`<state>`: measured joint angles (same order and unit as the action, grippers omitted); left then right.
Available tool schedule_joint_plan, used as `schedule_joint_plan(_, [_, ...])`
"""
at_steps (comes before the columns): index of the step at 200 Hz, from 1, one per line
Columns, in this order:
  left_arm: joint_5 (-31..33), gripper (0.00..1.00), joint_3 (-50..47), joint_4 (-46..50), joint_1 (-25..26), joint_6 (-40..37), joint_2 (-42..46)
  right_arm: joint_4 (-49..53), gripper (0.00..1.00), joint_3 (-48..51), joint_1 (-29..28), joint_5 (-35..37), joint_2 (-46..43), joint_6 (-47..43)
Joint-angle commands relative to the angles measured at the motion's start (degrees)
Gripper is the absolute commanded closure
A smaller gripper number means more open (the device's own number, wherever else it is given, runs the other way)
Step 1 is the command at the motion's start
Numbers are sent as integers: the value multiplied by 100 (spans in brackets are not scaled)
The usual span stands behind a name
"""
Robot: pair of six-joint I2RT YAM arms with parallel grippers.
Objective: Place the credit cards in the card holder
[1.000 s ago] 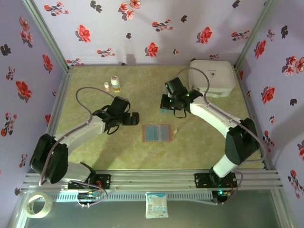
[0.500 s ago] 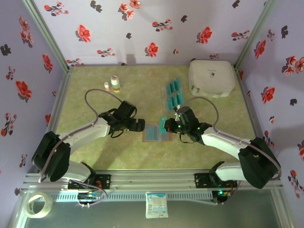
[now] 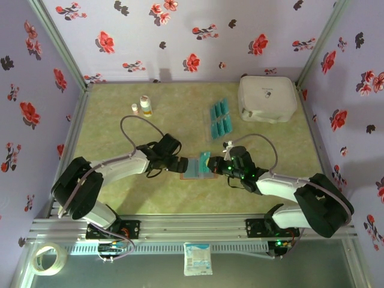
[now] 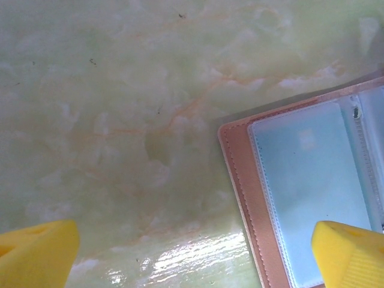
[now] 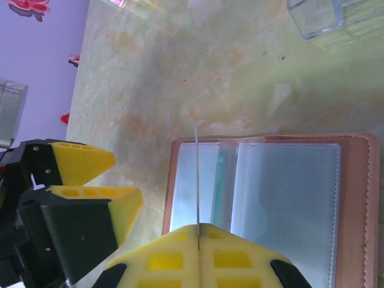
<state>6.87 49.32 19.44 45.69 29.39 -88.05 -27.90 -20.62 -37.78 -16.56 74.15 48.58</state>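
Observation:
The reddish-brown card holder lies open on the table, its clear pockets up. My right gripper is shut on one teal credit card, held on edge over the holder's right page; that card shows as a thin line above the pressed fingertips. A teal strip sits by the holder's fold. My left gripper is open and low, its yellow fingers astride the holder's left edge. More credit cards stand in a clear rack.
A large white rounded case sits at the back right. Two small bottles stand at the back left. The clear rack's corner is just beyond the holder. The left gripper's fingers are close beside the held card.
My right arm has come from the card rack down to the holder, carrying a teal card. The left gripper has slid right to the holder's left edge.

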Motion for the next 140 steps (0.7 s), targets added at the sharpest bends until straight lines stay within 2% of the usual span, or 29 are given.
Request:
schedule_joint_plan(1, [213,0,-27,-167,103,-128,-165,-419,100,120,-28,20,3,55])
schedule_joint_plan(140, [571,0,-230,-177,255,129,-503,-1496,100,222,-28,-145,914,218])
